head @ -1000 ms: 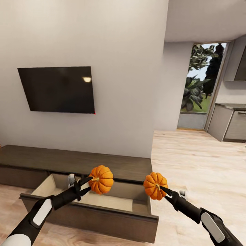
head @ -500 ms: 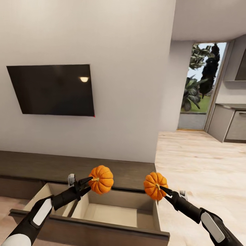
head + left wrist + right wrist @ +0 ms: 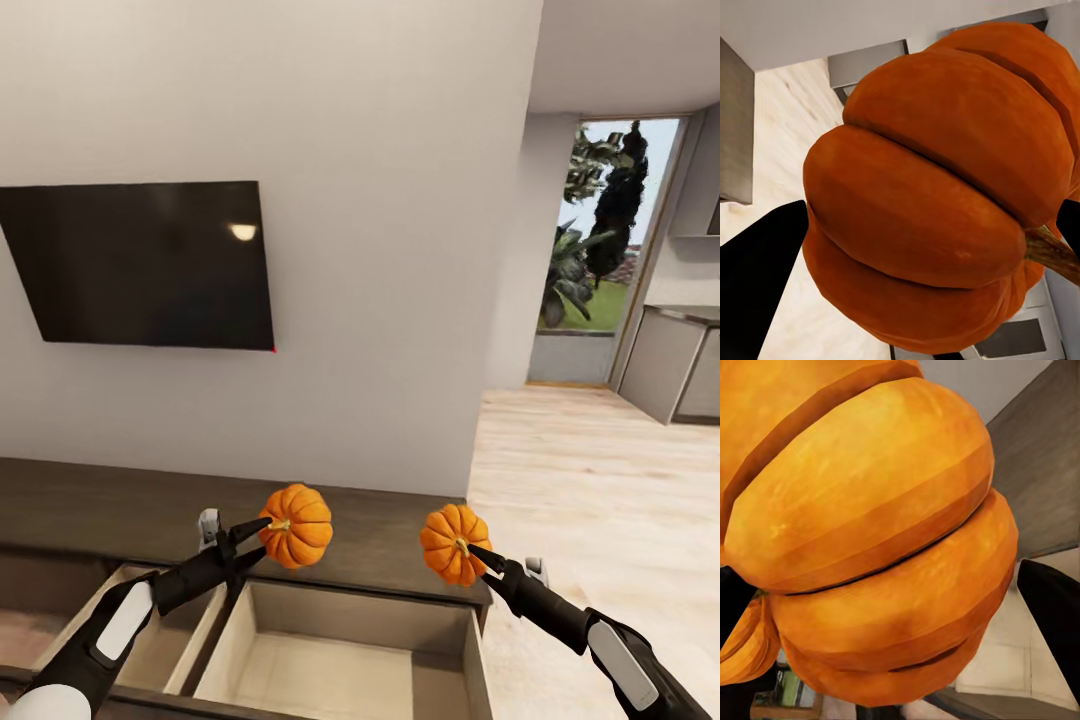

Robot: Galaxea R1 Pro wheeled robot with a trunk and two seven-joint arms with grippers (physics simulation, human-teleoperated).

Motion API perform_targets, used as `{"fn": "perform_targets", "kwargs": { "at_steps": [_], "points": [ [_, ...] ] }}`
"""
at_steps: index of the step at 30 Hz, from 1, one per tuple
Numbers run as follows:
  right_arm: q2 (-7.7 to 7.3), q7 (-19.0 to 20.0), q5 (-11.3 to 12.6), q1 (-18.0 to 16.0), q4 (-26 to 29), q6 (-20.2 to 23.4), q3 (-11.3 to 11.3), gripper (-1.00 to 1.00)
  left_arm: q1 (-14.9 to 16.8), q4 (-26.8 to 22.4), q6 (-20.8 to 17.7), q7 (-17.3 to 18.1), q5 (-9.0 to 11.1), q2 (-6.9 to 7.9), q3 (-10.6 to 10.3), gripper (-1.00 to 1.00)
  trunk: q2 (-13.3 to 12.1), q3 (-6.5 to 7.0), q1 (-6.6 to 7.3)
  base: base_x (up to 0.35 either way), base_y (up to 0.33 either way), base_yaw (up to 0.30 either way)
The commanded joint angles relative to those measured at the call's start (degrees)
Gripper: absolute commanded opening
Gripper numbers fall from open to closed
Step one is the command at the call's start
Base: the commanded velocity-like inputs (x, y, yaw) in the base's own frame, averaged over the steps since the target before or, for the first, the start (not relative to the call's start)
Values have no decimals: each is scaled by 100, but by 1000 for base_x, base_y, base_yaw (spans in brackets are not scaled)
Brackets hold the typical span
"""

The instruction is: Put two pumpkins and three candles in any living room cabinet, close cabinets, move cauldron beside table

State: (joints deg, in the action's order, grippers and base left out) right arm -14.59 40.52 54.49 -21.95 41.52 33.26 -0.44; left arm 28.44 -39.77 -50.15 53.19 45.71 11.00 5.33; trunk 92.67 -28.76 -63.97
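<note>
orange fills the middle of the scene: two pumpkins held up in the air over the low cabinet. the left arm reaches forward and inward from the lower left, white forearm shell then black wrist, and the left gripper has its slim black fingers pinched on the stem side of the left pumpkin, which hangs above the cabinet top and the back edge of the open drawer. the right arm comes up from the lower right in mirror pose; the right gripper is clamped on the stem of the right pumpkin, which sits above the cabinet's right end, near the corner of the drawer. the two pumpkins are level with each other and well apart.

in the left wrist view the left pumpkin looms close, its brown stem running off toward a black finger at the edge. in the right wrist view the right pumpkin sits between dark fingers.

no writing or labels can be read anywhere.

the cabinet is dark brown wood grain, its drawer pulled out and showing a pale bare inside. above it a black tv hangs on a plain off-white wall. light plank floor runs right toward a tall window with greenery outside and grey kitchen units.
</note>
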Motion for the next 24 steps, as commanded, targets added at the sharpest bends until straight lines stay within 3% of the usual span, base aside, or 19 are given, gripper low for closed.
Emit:
{"fn": "perform_targets", "kwargs": {
  "at_steps": [1, 12, 24],
  "points": [
    [0, -12, 79, -5, 5, 59, -9, -100, 4, -3, -57, 7, 61, -1, 12, -100, 3, -6, -3, 313, 101, -8],
    [0, -9, 79, -6, 5, 63, -9, -100, 4, -1, -59, 12, 68, 8, 18, -100, 3, 3, -3, 207, 199, -70],
    [0, -9, 79, -6, 5, 62, -9, -100, 4, 4, -66, 33, 79, 11, 29, -100, 83, -33, -47, 20, 19, -1]
  ]
}}
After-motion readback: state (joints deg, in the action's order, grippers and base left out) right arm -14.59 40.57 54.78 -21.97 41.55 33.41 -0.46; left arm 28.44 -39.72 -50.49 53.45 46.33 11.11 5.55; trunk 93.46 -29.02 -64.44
